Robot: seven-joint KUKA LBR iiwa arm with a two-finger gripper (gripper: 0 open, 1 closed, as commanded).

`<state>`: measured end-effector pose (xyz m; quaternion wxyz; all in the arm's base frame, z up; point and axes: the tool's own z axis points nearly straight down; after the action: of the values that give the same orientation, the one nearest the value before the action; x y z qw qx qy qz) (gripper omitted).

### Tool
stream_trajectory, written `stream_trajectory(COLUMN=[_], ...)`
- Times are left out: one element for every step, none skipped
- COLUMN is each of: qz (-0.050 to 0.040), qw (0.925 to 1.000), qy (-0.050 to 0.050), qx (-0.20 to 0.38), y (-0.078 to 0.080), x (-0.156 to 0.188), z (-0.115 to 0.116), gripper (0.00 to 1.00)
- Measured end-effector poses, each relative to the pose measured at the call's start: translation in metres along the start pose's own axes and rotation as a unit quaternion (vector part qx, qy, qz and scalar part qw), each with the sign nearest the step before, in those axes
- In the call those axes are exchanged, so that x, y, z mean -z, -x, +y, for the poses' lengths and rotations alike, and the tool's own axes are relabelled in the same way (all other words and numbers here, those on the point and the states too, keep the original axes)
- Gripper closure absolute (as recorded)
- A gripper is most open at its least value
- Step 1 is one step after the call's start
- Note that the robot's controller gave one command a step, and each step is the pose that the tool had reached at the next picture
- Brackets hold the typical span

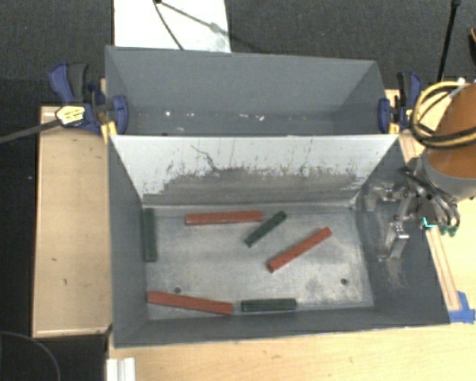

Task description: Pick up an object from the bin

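My gripper (385,222) hangs over the bin's right sloping wall, open, with nothing between its fingers. The closest loose thing is a red bar (299,249) lying slantwise on the floor to its left, apart from it. Further left, a short dark green bar (265,228) lies tilted. Near the front wall lies another dark green bar (268,305).
A red bar (222,218) lies flat near the back wall and another red bar (190,302) at the front left. A dark green bar (148,234) lies along the left wall. The arm with its orange cover and cables stands over the right rim.
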<state>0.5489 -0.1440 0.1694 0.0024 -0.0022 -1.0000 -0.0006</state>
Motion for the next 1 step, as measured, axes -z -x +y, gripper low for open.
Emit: stream_trajectory(qz=[-0.0006], qw=[0.9990], qy=[0.001], qx=[-0.045], y=[0.0309], x=[-0.1028], z=[0.0484], gripper=[0.00])
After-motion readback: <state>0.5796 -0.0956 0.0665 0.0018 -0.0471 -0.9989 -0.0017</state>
